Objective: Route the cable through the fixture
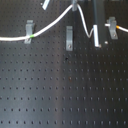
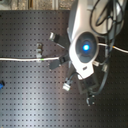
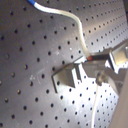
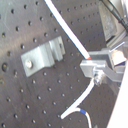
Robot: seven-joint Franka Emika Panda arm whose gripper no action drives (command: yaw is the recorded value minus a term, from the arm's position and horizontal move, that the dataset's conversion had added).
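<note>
White cable (image 1: 50,26) arcs past upright grey fixture (image 1: 68,38).

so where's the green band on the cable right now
In the first exterior view the green band sits at the left, on the cable right at the leaning clip.

The board (image 1: 60,95) is looking like matt black metal, smooth, with regular small holes. The fixture (image 1: 69,38) is showing as grey brushed metal with a dull shine, and the leaning clip (image 1: 29,31) is looking the same. The cable (image 1: 50,26) is appearing as smooth white plastic, a little glossy. The arm housing (image 2: 82,30) is shining like glossy white plastic
</note>
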